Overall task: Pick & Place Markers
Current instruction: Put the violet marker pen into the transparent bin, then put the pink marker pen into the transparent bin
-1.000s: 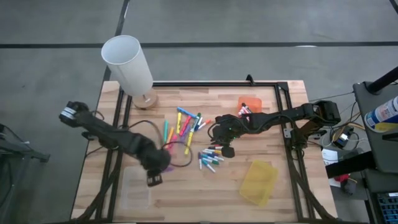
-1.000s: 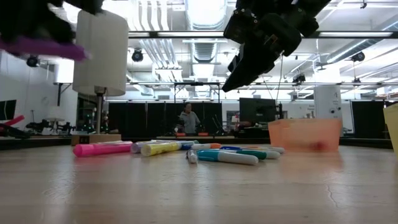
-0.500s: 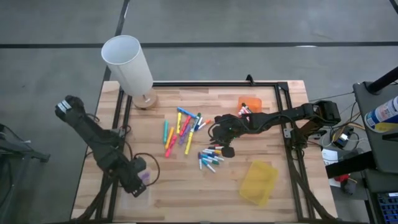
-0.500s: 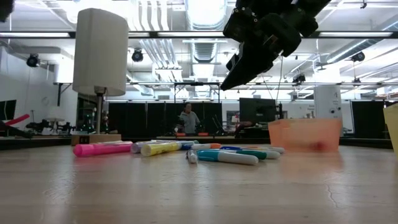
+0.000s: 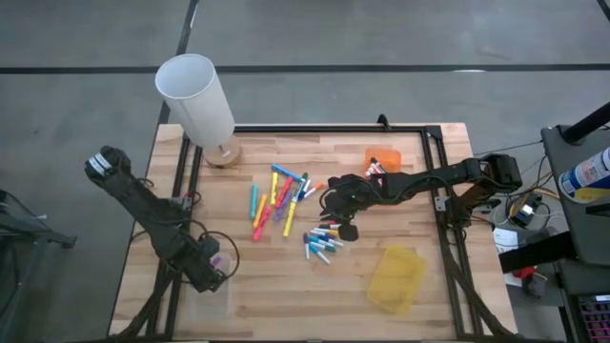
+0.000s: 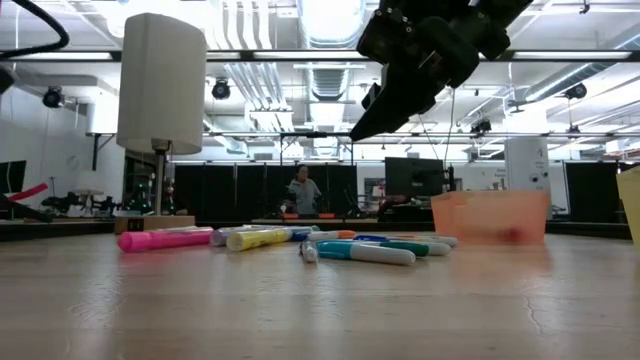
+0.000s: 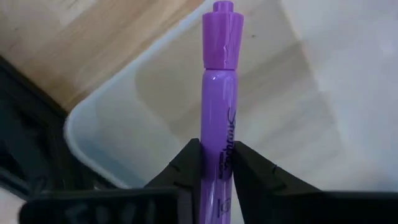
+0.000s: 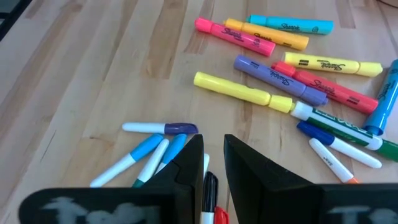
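Note:
My left gripper [image 5: 214, 270] is over a clear bin [image 7: 112, 124] at the table's near left, shut on a purple marker [image 7: 219, 93]. The other markers lie in two loose groups mid-table. The thick coloured ones [image 5: 281, 195] are farther back. The thin white-barrelled ones [image 5: 322, 243] are nearer. My right gripper [image 5: 345, 229] hangs well above the thin ones [image 8: 155, 152], its fingers [image 8: 186, 168] a narrow gap apart with nothing between them. In the low view the right gripper [image 6: 355, 135] points down at a slant, high over the markers [image 6: 270, 238]. My left gripper pinches the purple marker's barrel [image 7: 217, 155] between its two fingers. The marker lies along the fingers, and its capped end [image 7: 222, 37] sticks out past the tips. The fingers come steeply from above, so the marker points down over the clear bin's floor [image 7: 311, 93].
A tall white lamp [image 5: 195, 95] stands at the far left corner. An orange bin [image 5: 378, 157] holding markers sits far right of the piles, and a yellow bin [image 5: 396, 278] lies near right. A black frame [image 5: 315, 128] borders the table. A person [image 6: 303, 190] stands far behind.
My left gripper has carried the purple marker toward the table's near left corner and down, rolling its wrist, and has gone out of the low view. It now stands over the clear bin. The right arm has kept still.

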Robot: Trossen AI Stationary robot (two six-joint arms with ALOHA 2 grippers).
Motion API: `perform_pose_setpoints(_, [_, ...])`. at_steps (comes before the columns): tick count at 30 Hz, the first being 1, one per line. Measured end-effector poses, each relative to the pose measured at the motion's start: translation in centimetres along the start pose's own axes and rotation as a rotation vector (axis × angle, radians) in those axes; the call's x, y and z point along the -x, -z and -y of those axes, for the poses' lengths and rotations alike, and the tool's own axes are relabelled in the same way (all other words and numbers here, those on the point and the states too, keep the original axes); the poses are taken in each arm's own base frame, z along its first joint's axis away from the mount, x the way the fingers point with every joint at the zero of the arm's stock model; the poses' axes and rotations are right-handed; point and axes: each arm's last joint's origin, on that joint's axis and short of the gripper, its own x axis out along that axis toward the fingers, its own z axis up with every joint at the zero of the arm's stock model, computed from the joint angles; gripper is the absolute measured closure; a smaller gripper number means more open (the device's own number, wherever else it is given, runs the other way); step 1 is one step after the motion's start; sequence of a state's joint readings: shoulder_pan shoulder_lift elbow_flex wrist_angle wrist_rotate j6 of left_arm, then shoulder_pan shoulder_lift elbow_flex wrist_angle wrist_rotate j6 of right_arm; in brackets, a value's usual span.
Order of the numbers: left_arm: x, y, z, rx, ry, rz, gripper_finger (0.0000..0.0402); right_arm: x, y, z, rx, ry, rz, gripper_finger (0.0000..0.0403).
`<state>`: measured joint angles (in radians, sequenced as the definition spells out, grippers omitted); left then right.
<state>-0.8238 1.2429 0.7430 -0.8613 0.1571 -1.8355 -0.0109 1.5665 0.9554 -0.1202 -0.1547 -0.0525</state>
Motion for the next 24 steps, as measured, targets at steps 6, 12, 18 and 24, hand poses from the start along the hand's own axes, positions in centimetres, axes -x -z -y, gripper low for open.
perform_pose_setpoints(6, [-0.2,0.1,0.3,-0.008,0.046,-0.05,0.0274,0.0,0.1,0.0,-0.001,0.0,-0.002,0.0346])
perform_pose_setpoints(12, [1.3,0.3,0.9,-0.026,0.09,-0.09,0.0251,0.0,0.1,0.0,-0.002,-0.001,-0.003,0.0346])
perform_pose_setpoints(18, [4.0,-1.4,1.7,-0.014,0.235,0.037,0.025,-0.1,0.3,0.0,-0.074,-0.002,-0.01,0.0346])
perform_pose_setpoints(24, [6.9,-4.9,2.3,-0.079,0.337,0.329,0.025,0.0,0.4,-0.1,-0.097,-0.005,-0.013,0.0346])
